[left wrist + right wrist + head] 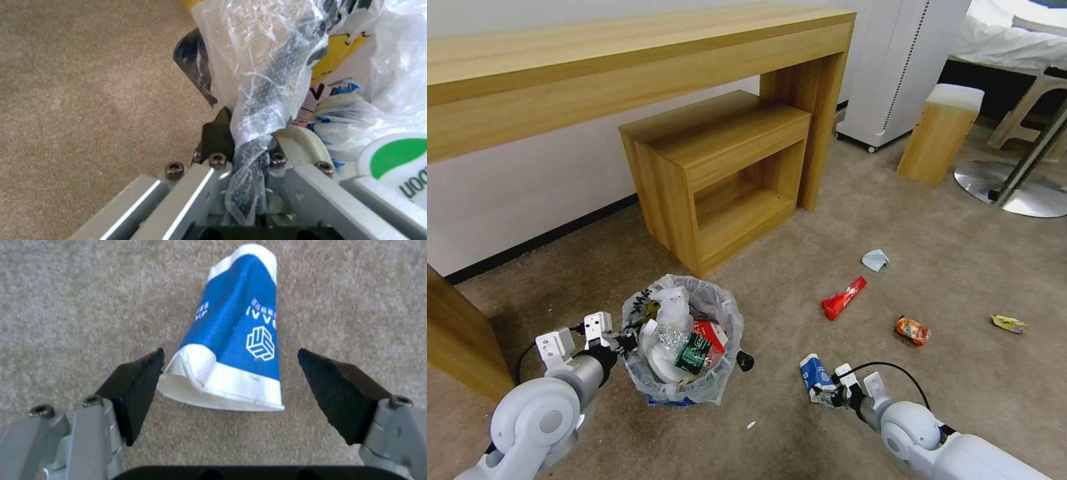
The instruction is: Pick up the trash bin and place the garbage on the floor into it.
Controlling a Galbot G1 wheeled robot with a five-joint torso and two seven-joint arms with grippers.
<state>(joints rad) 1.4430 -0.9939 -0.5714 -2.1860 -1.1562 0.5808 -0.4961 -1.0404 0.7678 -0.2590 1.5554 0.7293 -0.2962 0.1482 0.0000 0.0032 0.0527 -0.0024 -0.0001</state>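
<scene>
The trash bin, lined with a crinkly translucent bag and holding several pieces of litter, is low on my left over the beige floor. My left gripper is shut on its rim; in the left wrist view the left gripper pinches the bag-covered rim. A flattened blue-white paper cup lies on the carpet. My right gripper is low and open around it. In the right wrist view the cup lies between the spread fingers, untouched.
More garbage lies to the right: a red wrapper, an orange wrapper, a yellow wrapper, a pale tissue. A wooden cabinet stands under the desk; a stool and chair base stand at the far right.
</scene>
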